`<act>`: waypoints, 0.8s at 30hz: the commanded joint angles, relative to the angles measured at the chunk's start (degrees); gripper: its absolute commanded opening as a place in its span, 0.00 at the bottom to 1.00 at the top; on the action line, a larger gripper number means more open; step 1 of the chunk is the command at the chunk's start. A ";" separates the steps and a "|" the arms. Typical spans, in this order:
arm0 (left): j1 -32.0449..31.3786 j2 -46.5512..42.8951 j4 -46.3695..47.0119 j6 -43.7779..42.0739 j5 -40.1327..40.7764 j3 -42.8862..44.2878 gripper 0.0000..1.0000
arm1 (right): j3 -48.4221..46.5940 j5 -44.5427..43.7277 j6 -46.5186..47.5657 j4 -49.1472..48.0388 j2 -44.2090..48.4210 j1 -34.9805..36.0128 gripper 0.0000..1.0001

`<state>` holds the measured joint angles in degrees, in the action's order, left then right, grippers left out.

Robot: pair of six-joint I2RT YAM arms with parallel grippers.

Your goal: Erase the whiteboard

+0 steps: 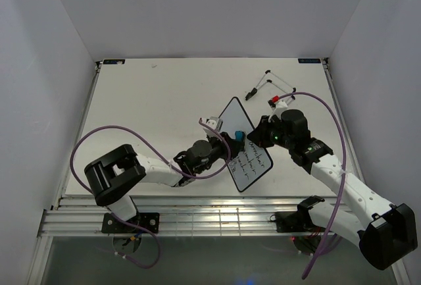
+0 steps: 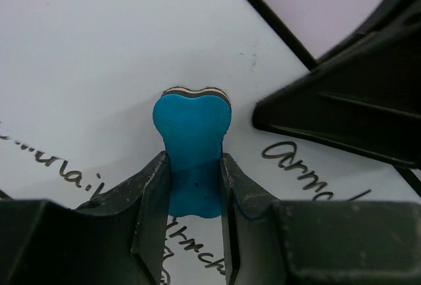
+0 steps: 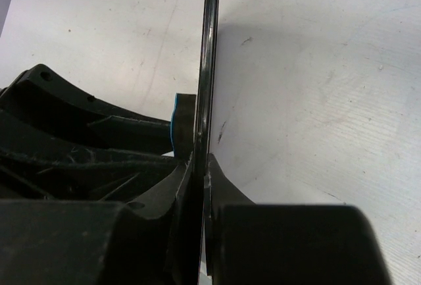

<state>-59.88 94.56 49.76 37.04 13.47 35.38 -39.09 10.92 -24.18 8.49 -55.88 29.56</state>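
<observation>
Centrally above the bench: whiteboard, held askew, with open surface to the left and rear. Right edge pinched by right end effector. Left end effector clamped on blue eraser, pressed against board face. Handwriting on near half, partly covered by fingers and hard to read; far half blank. Black wire stand at rear right, apart from board.

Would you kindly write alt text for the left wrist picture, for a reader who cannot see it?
The left gripper is shut on a small blue eraser, its felt end against the whiteboard, which bears black handwriting. The dark right gripper reaches in from the right over the board's black-framed edge.
</observation>
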 commanded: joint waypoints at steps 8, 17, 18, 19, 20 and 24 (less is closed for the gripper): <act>1.67 1.40 -5.28 4.35 -3.90 -3.81 0.00 | -0.28 21.86 0.02 -8.84 0.07 4.19 0.08; 8.89 7.21 -4.85 9.28 -3.19 -5.40 0.00 | -1.87 22.14 -1.48 -8.58 2.53 4.10 0.08; 9.25 7.39 -5.02 9.72 -2.67 -5.75 0.00 | -1.87 22.13 -1.48 -8.58 2.61 4.19 0.08; 9.69 7.65 -5.02 10.24 -2.14 -6.02 0.00 | -1.87 22.22 -1.48 -8.58 2.62 4.19 0.08; 10.65 7.91 -5.02 11.12 -2.14 -6.28 0.00 | -1.87 22.65 -1.57 -8.58 2.70 4.19 0.08; 12.85 10.28 -5.11 12.71 -3.19 -6.37 0.00 | -2.13 24.32 -2.97 -8.58 3.14 4.19 0.08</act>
<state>-48.07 100.64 53.84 48.80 9.89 29.82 -39.05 13.23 -24.64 7.94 -55.96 29.52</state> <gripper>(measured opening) 0.411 0.119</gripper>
